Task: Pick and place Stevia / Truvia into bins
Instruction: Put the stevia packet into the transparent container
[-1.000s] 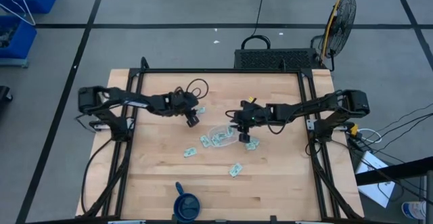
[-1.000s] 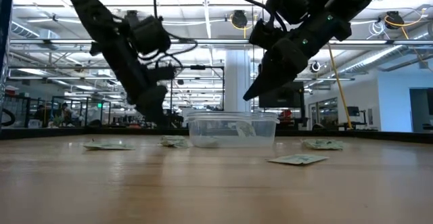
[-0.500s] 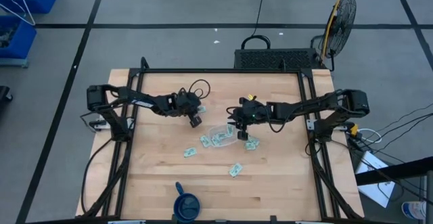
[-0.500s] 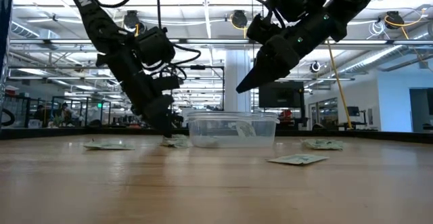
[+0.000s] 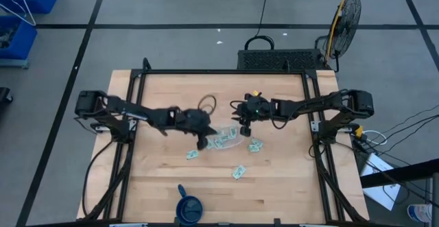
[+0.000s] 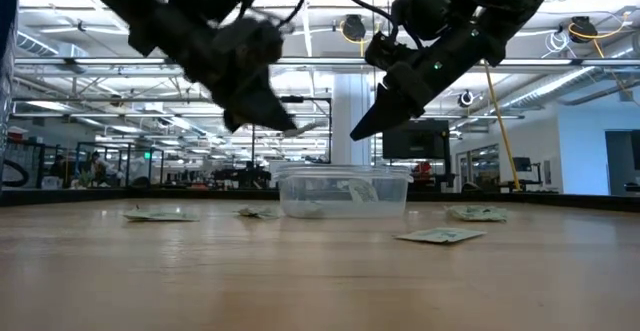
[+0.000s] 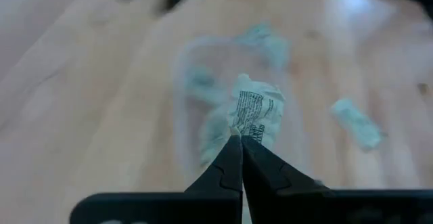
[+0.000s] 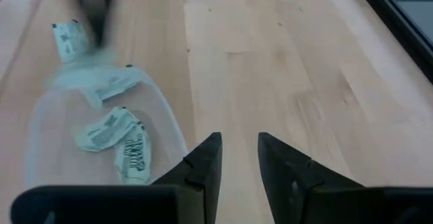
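My left gripper [image 5: 201, 142] [image 7: 239, 137] hangs over the left end of the clear bin [image 5: 223, 138] [image 6: 342, 193] and is shut on one pale green and white Stevia sachet [image 7: 258, 107] [image 6: 306, 128]. A few sachets lie inside the bin [image 8: 111, 135]. Loose sachets lie flat on the table: one [image 5: 192, 154] to the bin's near left, two overlapping to its right, one [image 5: 239, 173] nearer the front. My right gripper [image 5: 241, 125] [image 8: 239, 149] hovers open above the bin's far right side, with nothing between its fingers. My left gripper pinches the sachet by one end [image 7: 241, 130] between its two fingertips. The fingers slant downward toward the bin. The rest of the sachet sticks out past the fingertips, a little crumpled, lifted clear above the bin.
A dark blue round cup [image 5: 188, 206] stands at the table's near edge. A black frame [image 5: 226, 73] runs along the far edge and both sides. Bare wood lies to the bin's far side [image 8: 270, 55] and at the near right.
My left gripper has shut on a sachet down at the table left of the bin, then risen and swung toward the near edge and the bin, lifting the sachet clear. My right gripper has drifted a little toward the far edge, staying open.
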`<action>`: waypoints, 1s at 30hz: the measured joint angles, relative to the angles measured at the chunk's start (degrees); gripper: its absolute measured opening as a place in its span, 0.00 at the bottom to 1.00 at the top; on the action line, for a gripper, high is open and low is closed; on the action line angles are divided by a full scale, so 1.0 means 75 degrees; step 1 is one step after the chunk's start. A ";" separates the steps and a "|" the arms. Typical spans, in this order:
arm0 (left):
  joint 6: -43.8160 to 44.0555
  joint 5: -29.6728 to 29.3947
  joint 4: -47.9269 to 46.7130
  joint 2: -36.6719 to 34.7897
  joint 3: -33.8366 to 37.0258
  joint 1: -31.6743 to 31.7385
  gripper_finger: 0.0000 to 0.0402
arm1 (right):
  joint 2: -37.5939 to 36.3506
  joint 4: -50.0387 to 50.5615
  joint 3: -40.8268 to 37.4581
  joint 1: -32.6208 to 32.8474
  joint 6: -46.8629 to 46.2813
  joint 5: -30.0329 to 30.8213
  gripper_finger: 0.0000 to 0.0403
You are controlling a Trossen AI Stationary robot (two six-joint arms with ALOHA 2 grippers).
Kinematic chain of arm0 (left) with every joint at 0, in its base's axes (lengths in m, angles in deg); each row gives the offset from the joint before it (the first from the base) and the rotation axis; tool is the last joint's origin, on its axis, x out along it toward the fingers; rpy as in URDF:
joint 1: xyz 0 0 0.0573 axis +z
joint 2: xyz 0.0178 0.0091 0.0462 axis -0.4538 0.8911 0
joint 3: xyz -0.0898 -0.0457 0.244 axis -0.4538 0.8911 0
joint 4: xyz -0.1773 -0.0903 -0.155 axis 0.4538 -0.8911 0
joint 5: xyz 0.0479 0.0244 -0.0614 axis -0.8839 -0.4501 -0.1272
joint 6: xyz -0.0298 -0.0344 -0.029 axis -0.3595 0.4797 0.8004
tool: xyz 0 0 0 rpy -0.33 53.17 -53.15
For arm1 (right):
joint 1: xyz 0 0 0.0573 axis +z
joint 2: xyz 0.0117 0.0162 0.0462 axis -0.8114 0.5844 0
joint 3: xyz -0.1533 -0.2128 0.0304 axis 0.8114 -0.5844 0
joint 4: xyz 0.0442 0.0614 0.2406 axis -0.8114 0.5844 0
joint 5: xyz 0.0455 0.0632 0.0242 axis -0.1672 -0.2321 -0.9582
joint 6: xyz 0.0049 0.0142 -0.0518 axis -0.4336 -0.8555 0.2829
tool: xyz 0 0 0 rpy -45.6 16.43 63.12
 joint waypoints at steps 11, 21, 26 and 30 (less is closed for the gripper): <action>0.0631 -0.0756 -0.0517 0.1757 -0.1684 -0.0597 0.01 | -0.0003 -0.0370 0.0000 -0.0434 0.0480 -0.0011 0.23; 0.1394 -0.0726 -0.0890 0.2477 -0.2073 -0.0358 0.05 | -0.0850 0.0047 0.0000 -0.0643 0.0833 -0.0047 0.22; 0.1352 -0.0350 -0.1139 0.2461 -0.2064 -0.0398 0.10 | -0.1609 0.0691 0.0000 -0.0616 0.0376 -0.0080 0.22; 0.1194 -0.0304 -0.1528 0.2447 -0.2064 -0.0402 0.15 | -0.2000 0.1265 0.0000 -0.0411 -0.0552 -0.0669 0.22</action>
